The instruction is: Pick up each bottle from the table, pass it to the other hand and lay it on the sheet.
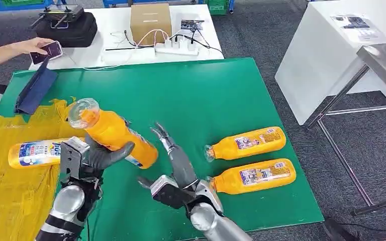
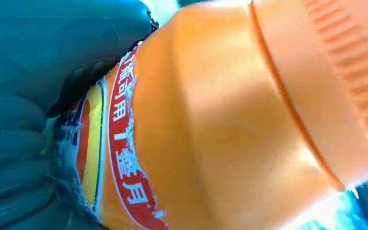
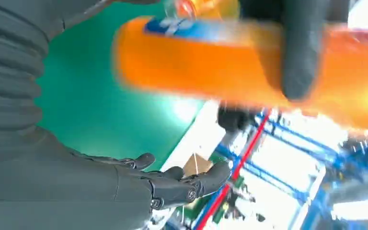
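Observation:
My left hand (image 1: 88, 156) grips an orange bottle (image 1: 114, 132) around its middle and holds it tilted above the green table (image 1: 196, 95), clear cap end up and to the left. The same bottle (image 2: 230, 120) shows close up in the left wrist view, and blurred (image 3: 249, 62) in the right wrist view. My right hand (image 1: 173, 168) is open just right of the bottle, fingers spread and apart from it. One orange bottle (image 1: 32, 152) lies on the yellow sheet (image 1: 15, 196). Two more bottles (image 1: 249, 142) (image 1: 256, 176) lie on the green table at the right.
A blue folded cloth (image 1: 35, 90) lies at the sheet's far corner. A person's hand (image 1: 30, 46) holds a phone (image 1: 47, 51) at the far left. Behind the green table stand a cardboard box (image 1: 151, 21), a power strip (image 1: 177, 48) and a black bag (image 1: 68, 27).

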Available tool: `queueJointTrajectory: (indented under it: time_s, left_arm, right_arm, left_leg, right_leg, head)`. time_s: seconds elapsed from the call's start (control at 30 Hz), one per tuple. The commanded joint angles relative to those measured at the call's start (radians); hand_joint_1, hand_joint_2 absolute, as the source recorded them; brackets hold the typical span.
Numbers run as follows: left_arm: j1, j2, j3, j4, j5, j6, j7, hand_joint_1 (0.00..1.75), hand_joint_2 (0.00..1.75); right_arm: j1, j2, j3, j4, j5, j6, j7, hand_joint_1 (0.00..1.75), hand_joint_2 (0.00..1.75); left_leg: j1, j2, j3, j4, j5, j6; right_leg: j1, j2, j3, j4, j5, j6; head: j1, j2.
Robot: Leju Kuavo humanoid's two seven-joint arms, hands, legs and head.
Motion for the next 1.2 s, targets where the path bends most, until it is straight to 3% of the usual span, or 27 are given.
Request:
queueJointTrajectory:
  time_s: [0.03,0.13,0.23,0.3,0.43,0.53,0.77,1.2]
  left_arm:
    - [-0.112,0.086,0.065,0.134,-0.510,0.307,0.073,1.75,1.75]
    - [-0.142,0.144,0.048,0.190,-0.816,0.349,0.196,1.75,1.75]
    - [-0.191,0.232,0.020,0.271,-1.023,0.217,0.303,1.75,1.75]
    - [-0.217,0.277,0.019,0.311,-1.091,0.163,0.334,1.75,1.75]
    - [-0.237,0.307,0.010,0.335,-1.127,0.116,0.347,1.75,1.75]
    - [-0.283,0.391,-0.010,0.404,-1.199,0.033,0.378,1.75,1.75]
    - [-0.416,0.456,-0.088,0.586,-1.245,-0.073,0.370,1.75,1.75]
    - [-0.461,0.550,-0.127,0.649,-1.191,-0.171,0.369,1.75,1.75]
  right_arm:
    - [0.070,-0.064,-0.099,-0.226,0.018,-0.016,0.022,0.00,1.75]
    - [0.095,-0.078,-0.131,-0.291,0.030,-0.016,0.037,0.00,1.75]
    - [0.125,-0.092,-0.187,-0.364,0.044,-0.024,0.048,0.00,1.75]
    - [0.144,-0.105,-0.223,-0.401,0.077,-0.031,0.058,0.00,1.75]
    - [0.152,-0.115,-0.249,-0.418,0.112,-0.043,0.067,0.00,1.75]
    - [0.162,-0.150,-0.325,-0.450,0.145,-0.072,0.107,0.00,1.75]
    - [0.187,-0.131,-0.396,-0.451,0.142,-0.057,0.101,0.00,1.75]
    - [0.184,-0.122,-0.398,-0.395,0.151,-0.065,0.104,0.00,1.75]
  left_leg:
    - [0.000,-0.001,0.007,0.001,-0.003,0.000]
    - [0.001,-0.002,0.007,0.000,-0.003,0.000]
    - [0.000,-0.001,0.006,0.000,-0.002,0.000]
    - [0.000,-0.001,0.004,0.000,-0.001,0.000]
    - [0.001,0.000,0.005,0.001,-0.002,0.000]
    - [0.000,0.000,0.005,0.001,-0.002,0.000]
    - [0.001,-0.002,0.004,0.001,-0.001,0.000]
    - [0.001,0.002,0.004,0.000,-0.002,0.000]
  right_leg:
    - [0.001,-0.001,0.007,0.001,-0.003,-0.003]
    - [0.001,-0.002,0.008,0.000,-0.004,-0.003]
    - [0.001,-0.001,0.006,0.000,-0.002,-0.003]
    - [0.000,-0.001,0.004,0.000,-0.001,-0.002]
    - [0.001,0.000,0.004,0.000,-0.002,-0.003]
    - [0.001,0.000,0.003,0.001,-0.002,-0.003]
    - [0.001,-0.002,0.004,0.001,-0.002,-0.003]
    - [0.001,0.002,0.003,0.000,-0.001,-0.002]
  head:
    - [0.000,0.000]
    - [0.000,0.000]
    - [0.000,0.000]
    - [0.000,0.000]
    - [0.000,0.000]
    - [0.000,0.000]
    - [0.000,0.000]
    - [0.000,0.000]
